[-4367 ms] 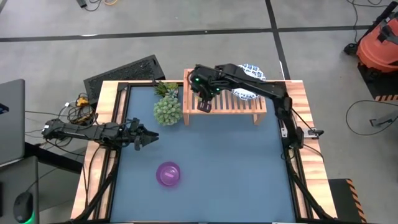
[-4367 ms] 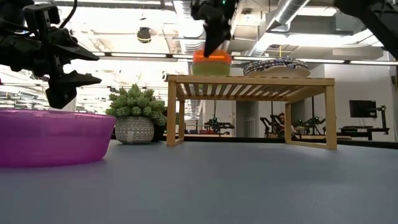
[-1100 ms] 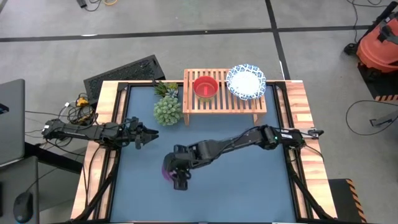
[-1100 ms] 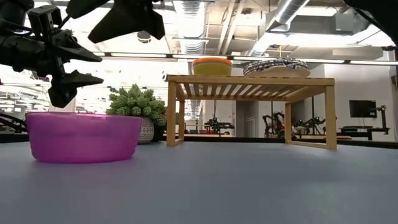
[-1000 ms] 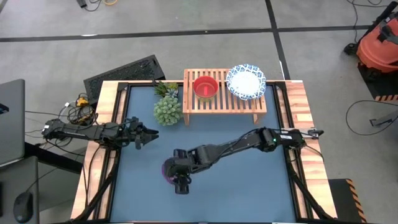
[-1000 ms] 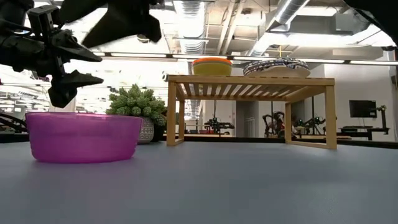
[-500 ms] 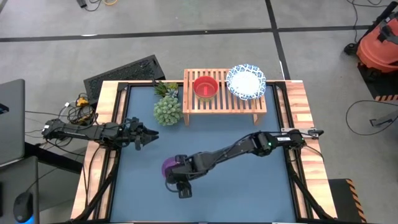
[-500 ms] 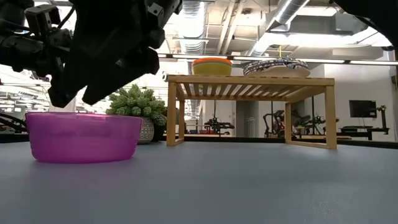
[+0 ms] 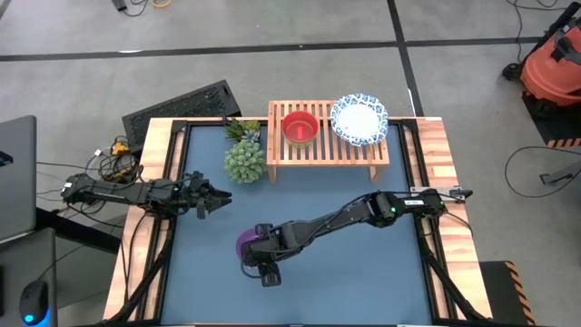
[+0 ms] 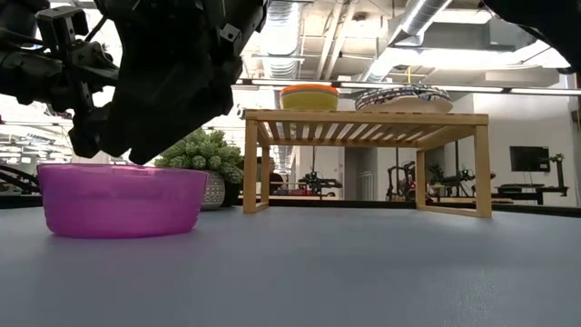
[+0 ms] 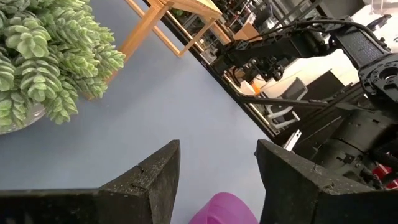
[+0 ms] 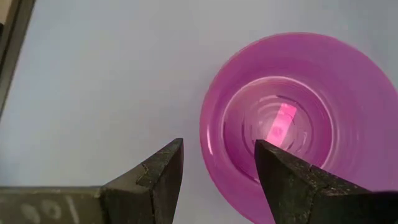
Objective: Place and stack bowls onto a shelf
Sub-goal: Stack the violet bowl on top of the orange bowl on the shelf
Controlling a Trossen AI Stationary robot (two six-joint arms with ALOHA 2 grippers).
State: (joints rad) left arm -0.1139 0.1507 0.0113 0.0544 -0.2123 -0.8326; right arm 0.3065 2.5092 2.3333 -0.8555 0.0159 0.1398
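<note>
On the blue table (image 9: 363, 263), toward its near left part, the purple bowl (image 9: 248, 243) sat upright and empty (my right wrist camera looked straight down into it). My right gripper (image 9: 266, 270) hung just over the bowl's near rim, fingers spread apart, with 1 finger (image 12: 286, 171) over the inside of the bowl and the other finger (image 12: 158, 171) outside its wall. Nothing was held between them, and I could not tell whether either finger touched the rim. From table height the same gripper (image 10: 172, 73) showed as a dark mass above the purple bowl (image 10: 123, 198).

At the far side of the table stood the shelf (image 9: 329, 143), a low light-wood rack with a slatted top. On it sat the red bowl (image 9: 300, 127) toward the left end and a white bowl with a blue rim (image 9: 359, 119) just beside it on the right. From table height a yellow band showed under the orange-red top of that small stack (image 10: 309, 96), so 2 small bowls seemed nested there.

Left of the shelf, the green spiky plant (image 9: 244, 160) stood in its pot. My left gripper (image 9: 214, 201) waited near the table's left edge, fingers parted and empty, well apart from the purple bowl.
</note>
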